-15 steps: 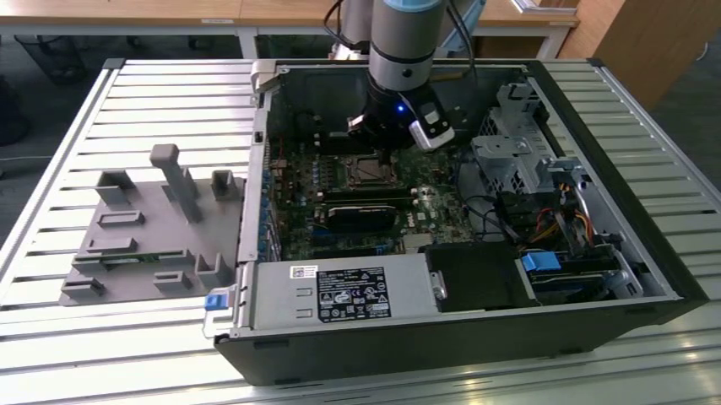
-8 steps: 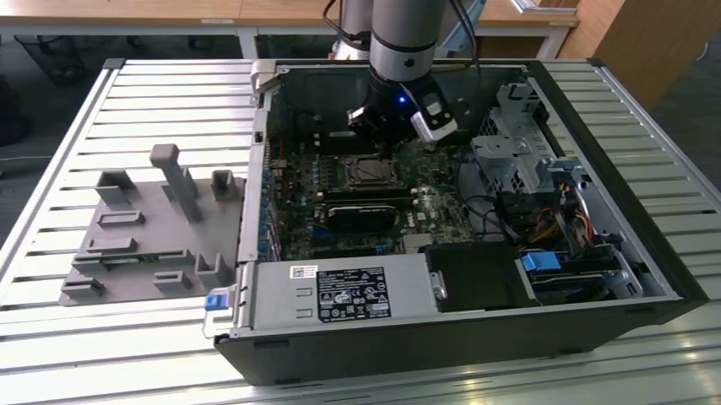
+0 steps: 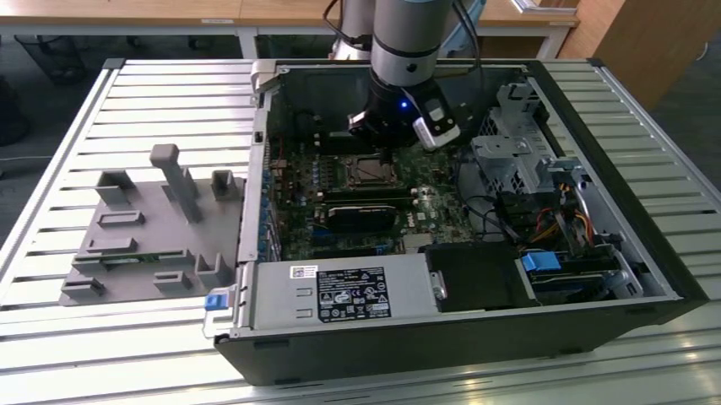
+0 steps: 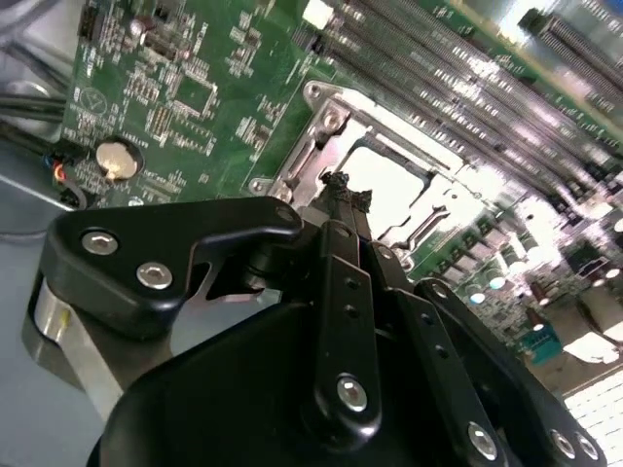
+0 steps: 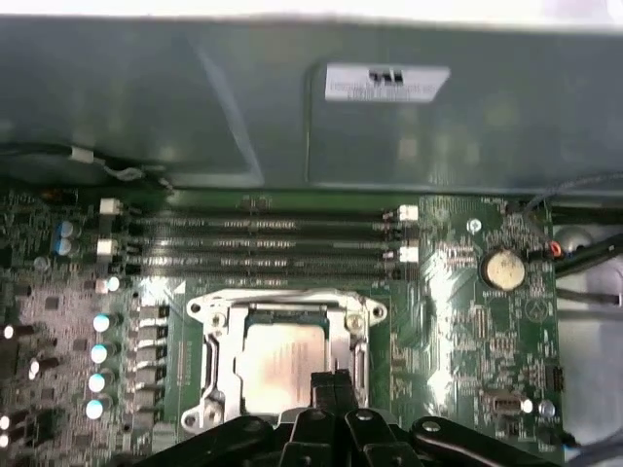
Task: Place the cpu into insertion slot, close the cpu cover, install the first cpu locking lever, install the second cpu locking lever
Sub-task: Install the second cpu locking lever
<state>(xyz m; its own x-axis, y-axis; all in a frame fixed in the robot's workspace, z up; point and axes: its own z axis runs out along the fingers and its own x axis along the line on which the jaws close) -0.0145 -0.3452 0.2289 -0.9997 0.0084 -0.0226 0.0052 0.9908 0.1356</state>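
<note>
First wrist view: jaws [image 5: 334, 381] pressed together above the cpu [image 5: 282, 352], cpu cover [image 5: 216, 342] down

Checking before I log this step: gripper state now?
Gripper: shut, holding nothing, tips over the edge of the cpu cover, which lies down over the cpu.
</note>
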